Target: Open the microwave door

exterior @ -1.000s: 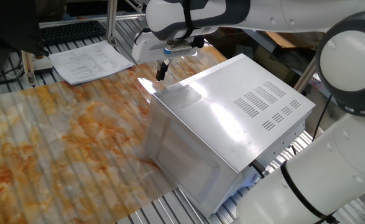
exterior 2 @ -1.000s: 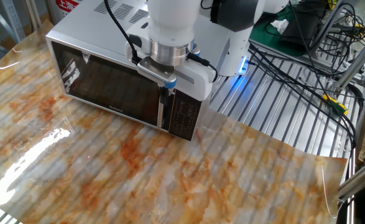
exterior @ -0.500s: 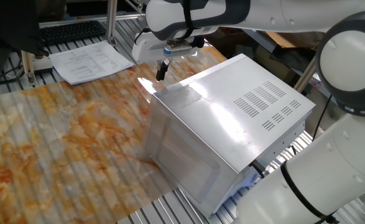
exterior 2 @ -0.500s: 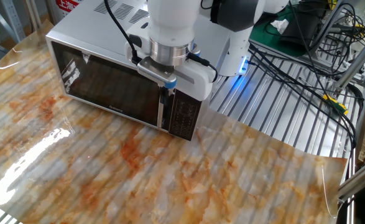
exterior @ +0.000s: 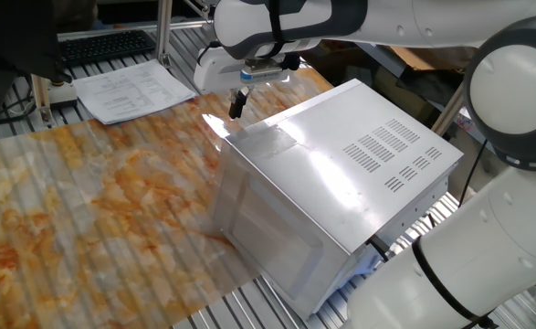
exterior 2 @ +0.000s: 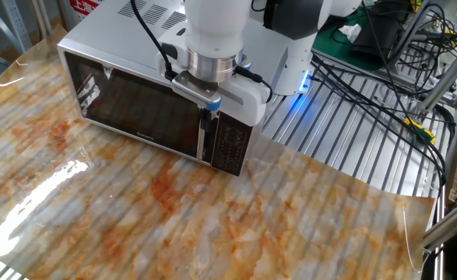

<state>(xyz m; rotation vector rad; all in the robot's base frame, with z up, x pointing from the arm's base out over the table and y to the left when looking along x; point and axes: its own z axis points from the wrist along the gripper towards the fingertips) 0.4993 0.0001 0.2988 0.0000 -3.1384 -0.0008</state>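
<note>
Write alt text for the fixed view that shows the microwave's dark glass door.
A white robot arm holds its tool at the right edge of a closed microwave door, beside the dark control panel. The microwave sits on a marbled orange tabletop.

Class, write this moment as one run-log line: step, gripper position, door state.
step: reach door edge | gripper: at seam between microwave door and control panel, grip unclear | door: closed | microwave: on table
</note>
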